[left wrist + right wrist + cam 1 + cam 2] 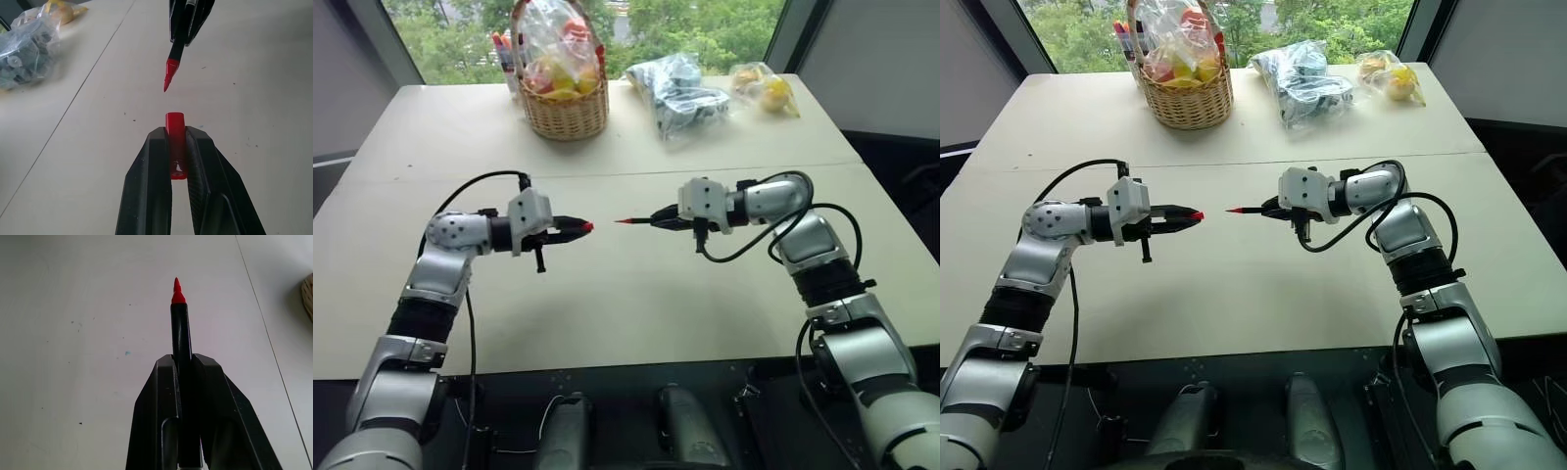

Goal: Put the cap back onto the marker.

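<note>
Mid-frame over counter [607, 294]: left hand [576, 227] clamped on cap [587, 227], right hand [658, 219] clamped on marker [634, 221]. Red tip faces cap, small gap between. Basket [566, 108] upper left.

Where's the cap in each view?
Left eye: cap at the left gripper's tip, centre-left.
Right eye: cap, centre-left.
Left wrist: cap between the fingers, lower centre.
Right wrist: not in it.
Shared landmark: the marker's red tip, facing the cap.
</note>
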Controlling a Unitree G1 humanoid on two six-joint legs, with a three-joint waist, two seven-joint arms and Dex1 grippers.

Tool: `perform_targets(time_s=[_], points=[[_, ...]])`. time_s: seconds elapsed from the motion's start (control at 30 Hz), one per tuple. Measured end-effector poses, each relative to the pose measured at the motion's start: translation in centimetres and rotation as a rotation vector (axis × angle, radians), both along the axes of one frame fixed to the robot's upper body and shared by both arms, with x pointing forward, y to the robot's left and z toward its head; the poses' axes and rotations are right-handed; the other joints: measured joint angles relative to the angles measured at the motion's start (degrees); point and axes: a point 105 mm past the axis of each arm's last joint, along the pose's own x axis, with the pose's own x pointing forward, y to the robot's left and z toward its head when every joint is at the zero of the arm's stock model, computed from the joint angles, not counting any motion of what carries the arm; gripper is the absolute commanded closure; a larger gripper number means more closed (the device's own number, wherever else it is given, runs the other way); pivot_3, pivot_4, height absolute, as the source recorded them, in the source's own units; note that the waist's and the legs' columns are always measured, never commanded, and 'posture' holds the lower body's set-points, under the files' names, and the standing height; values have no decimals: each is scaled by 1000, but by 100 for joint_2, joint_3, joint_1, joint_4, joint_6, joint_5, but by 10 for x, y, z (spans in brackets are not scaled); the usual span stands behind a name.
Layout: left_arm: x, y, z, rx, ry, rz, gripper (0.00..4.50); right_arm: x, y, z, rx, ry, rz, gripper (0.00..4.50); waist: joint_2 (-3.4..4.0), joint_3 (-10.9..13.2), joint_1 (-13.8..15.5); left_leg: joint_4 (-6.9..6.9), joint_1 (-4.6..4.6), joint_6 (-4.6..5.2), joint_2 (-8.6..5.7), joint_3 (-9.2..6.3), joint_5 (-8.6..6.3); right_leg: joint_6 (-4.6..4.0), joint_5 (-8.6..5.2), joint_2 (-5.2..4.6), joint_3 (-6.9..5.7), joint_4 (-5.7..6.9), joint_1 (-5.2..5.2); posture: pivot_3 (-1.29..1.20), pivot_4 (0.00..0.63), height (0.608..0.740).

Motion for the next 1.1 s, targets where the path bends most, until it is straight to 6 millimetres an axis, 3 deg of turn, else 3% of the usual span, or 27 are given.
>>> perform_targets(time_s=[1.1], points=[[0, -7, -1, -21, 3, -16, 4500, -12, 14, 4, 16, 38, 46, 4457, 0, 0, 3, 1, 0, 0, 0, 0, 0, 0, 0, 0, 0, 1, 0, 0, 150, 740]])
